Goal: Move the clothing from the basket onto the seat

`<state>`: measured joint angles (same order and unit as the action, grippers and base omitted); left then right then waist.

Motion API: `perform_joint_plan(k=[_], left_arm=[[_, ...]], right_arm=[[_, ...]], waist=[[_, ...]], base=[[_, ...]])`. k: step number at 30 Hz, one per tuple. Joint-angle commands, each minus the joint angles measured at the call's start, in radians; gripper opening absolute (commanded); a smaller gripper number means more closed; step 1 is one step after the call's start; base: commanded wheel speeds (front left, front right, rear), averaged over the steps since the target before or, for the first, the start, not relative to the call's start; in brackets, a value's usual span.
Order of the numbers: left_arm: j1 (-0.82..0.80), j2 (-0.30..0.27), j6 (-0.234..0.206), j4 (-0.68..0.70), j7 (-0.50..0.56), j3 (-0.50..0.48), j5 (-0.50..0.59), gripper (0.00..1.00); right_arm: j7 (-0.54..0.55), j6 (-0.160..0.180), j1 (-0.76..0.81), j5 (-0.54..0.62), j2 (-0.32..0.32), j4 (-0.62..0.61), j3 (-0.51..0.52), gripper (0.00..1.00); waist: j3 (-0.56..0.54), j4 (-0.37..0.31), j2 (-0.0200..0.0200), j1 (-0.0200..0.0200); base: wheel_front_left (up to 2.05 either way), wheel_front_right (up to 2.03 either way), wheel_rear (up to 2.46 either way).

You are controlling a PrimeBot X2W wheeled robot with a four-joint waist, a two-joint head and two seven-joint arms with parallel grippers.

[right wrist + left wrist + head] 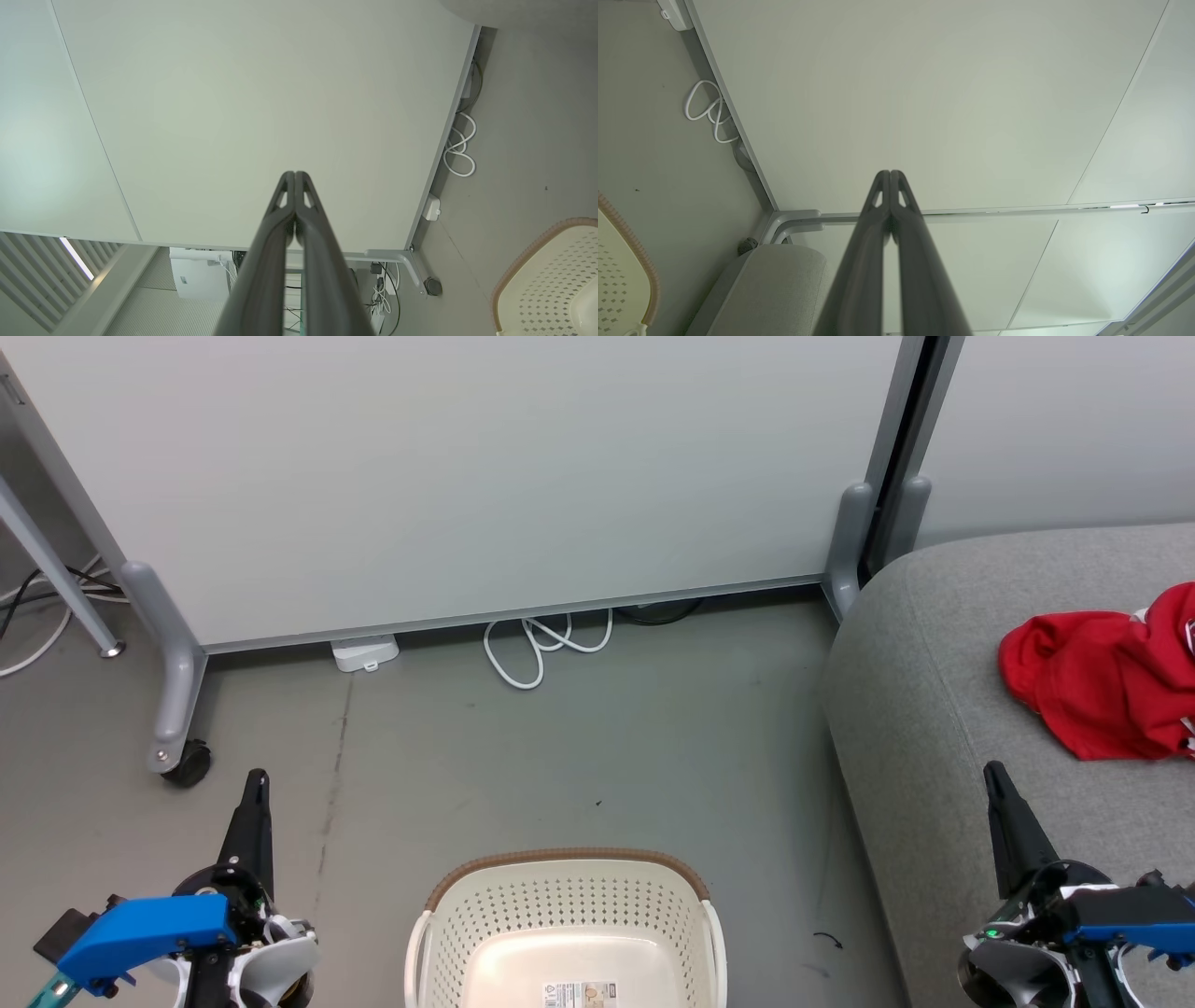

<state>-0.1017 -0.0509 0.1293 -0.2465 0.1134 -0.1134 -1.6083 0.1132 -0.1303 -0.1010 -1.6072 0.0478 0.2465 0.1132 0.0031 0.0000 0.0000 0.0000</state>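
The clothing (1106, 681) lies in a crumpled red heap on the seat (934, 728), toward the right edge of the head view (a little white trim shows in the folds, and the frame cuts the heap off). The basket (560, 901) stands on the grey floor (579, 756) near the seat, on its left and between the two arms. Its pale bottom and a printed label (581, 994) are in plain sight. The left jaws are pressed together tip to tip, pinching nothing, left of the basket. The right jaws are likewise pressed together and bare, showing against the seat's near part, apart from the clothing. Behind, a white cable (537, 649) coils at the foot of a pale partition (467, 476).
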Motion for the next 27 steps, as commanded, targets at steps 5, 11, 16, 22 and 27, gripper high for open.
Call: perform_joint_plan(k=[5, 11, 16, 22, 27], left_arm=[[-0.012, 0.001, 0.002, 0.004, 0.004, -0.003, -0.005, 0.0], [-0.012, 0.001, 0.002, 0.004, 0.004, -0.003, -0.006, 0.0], [-0.012, 0.001, 0.002, 0.004, 0.004, -0.003, -0.006, 0.0], [-0.012, 0.001, 0.002, 0.004, 0.004, -0.003, -0.006, 0.0], [-0.012, 0.001, 0.002, 0.004, 0.004, -0.003, -0.006, 0.0]], right_arm=[[0.003, -0.001, -0.014, -0.007, 0.004, -0.003, 0.002, 0.0], [0.003, -0.001, -0.012, -0.007, 0.004, -0.003, 0.002, 0.0], [0.003, -0.001, -0.012, -0.007, 0.004, -0.003, 0.002, 0.0], [0.003, -0.001, -0.012, -0.007, 0.004, -0.003, 0.002, 0.0], [0.003, -0.001, -0.012, -0.007, 0.004, -0.003, 0.002, 0.0]], waist=[[0.0, 0.0, 0.0, 0.0], [0.0, 0.0, 0.0, 0.0], [0.0, 0.0, 0.0, 0.0], [0.0, 0.0, 0.0, 0.0], [0.0, 0.0, 0.0, 0.0]], base=[[0.0, 0.0, 0.0], [0.0, 0.0, 0.0], [0.0, 0.0, 0.0], [0.0, 0.0, 0.0], [0.0, 0.0, 0.0]])
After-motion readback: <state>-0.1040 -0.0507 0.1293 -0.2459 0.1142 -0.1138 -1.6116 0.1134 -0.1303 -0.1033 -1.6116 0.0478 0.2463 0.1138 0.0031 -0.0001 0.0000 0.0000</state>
